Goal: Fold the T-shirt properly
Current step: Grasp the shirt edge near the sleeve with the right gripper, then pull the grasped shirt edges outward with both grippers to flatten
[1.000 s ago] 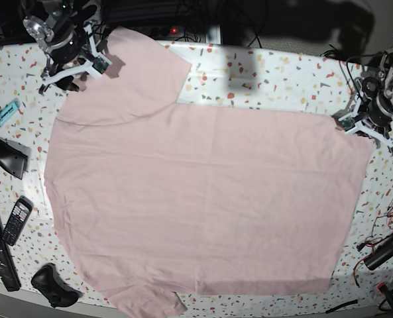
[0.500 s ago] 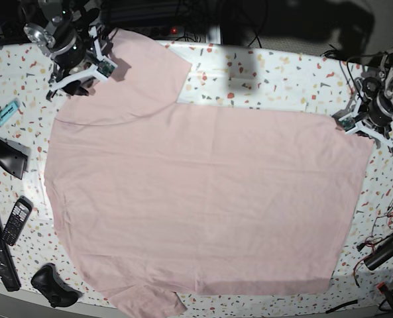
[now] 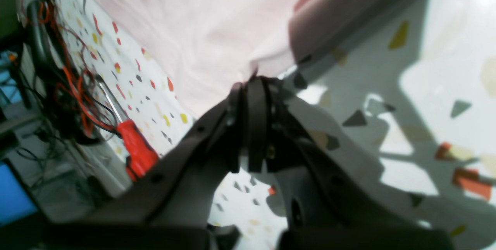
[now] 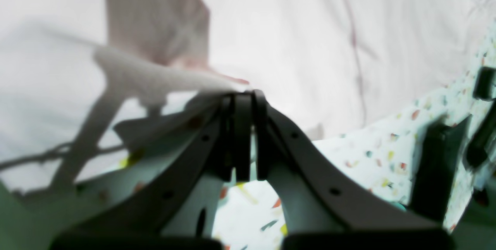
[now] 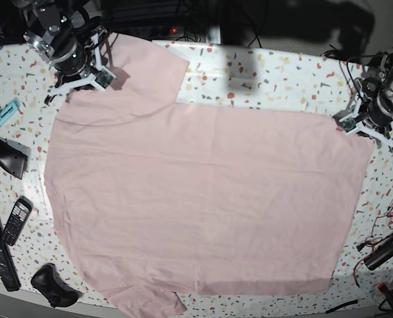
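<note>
Basically spread flat, plain side up: pale pink T-shirt (image 5: 203,199) covering most of the terrazzo table (image 5: 269,79), hem toward the right edge, sleeves at the far-left corner and near edge. Left gripper (image 5: 352,125) at the far-right corner of the shirt, jaws closed; left wrist view shows the tips pinching the hem corner, fabric bunched right at them. Right gripper (image 5: 83,82) at the far-left part of the table, on the sleeve and shoulder edge, jaws closed; right wrist view shows a thin lip of cloth at the tips, so looks clamped on the shirt, though bite depth hard to tell, blurred. Risks, judged from here: shallow pinch on either side slipping once lifted, dropping one corner and skewing the fold. Uneven lift between the two arms likely to drag the body sideways and wrinkle it. Near sleeve already hanging over the near edge, could pull more cloth off. Also clutter close by: phone (image 5: 16,220) and black controller (image 5: 54,286) near the left edge, red-handled tool (image 3: 137,150) and cables (image 5: 388,222) at the right edge, possible snag.
</note>
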`<state>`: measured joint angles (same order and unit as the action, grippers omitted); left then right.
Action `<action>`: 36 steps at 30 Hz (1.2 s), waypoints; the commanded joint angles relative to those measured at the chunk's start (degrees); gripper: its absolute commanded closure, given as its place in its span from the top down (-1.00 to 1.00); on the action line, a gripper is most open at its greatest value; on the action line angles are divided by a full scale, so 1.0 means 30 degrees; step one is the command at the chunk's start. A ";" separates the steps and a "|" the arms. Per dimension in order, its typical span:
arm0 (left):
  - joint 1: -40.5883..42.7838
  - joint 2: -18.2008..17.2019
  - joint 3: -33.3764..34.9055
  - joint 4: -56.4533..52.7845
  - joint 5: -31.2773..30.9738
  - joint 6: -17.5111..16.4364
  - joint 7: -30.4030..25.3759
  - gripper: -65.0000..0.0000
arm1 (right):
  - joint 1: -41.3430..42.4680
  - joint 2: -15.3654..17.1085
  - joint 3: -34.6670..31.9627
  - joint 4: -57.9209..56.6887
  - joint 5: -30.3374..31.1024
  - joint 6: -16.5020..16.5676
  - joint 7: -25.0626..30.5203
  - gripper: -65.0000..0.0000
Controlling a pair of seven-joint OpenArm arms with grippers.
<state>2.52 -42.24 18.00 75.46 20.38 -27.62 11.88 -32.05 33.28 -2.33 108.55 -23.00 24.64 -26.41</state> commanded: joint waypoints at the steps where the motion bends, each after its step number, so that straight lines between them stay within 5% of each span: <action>1: -0.0211 0.0007 0.0029 -0.0022 -0.0692 -0.0087 -0.0248 -1.00 | 0.0044 0.0270 0.0153 0.0459 -0.0109 -0.0648 0.0000 -1.00; 8: -0.0204 -0.1413 0.0015 0.0714 -0.4881 0.0663 0.1151 -1.00 | -0.0554 0.0335 0.0721 0.3177 0.2317 -0.1588 -0.3701 -1.00; 13: -0.0087 -0.2353 0.0015 0.1494 -0.6783 0.0845 0.2346 -1.00 | -0.2718 0.0335 0.2208 0.4852 0.2412 -0.1581 -0.3643 -1.00; 26: 0.3359 -0.2754 -0.0663 0.2353 -0.6965 0.0852 0.2594 -1.00 | -0.8364 0.0328 0.4437 0.5209 0.3745 -0.1581 -0.3271 -1.00; 34: 0.3963 -0.2149 -0.2929 0.2404 -0.6972 0.0860 0.2157 -1.00 | -0.7271 0.0335 0.4430 0.5195 0.3752 -0.2543 -0.2783 -1.00; 36: 0.3963 -0.1945 -0.3184 0.2433 -0.6965 0.0845 0.2157 -1.00 | -0.6477 0.0335 0.4386 0.5187 0.3847 -0.2120 -0.2652 -0.66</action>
<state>14.57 -47.00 8.93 82.52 -0.91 -24.84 17.87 -51.07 33.67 10.50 123.15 -11.38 18.35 -34.98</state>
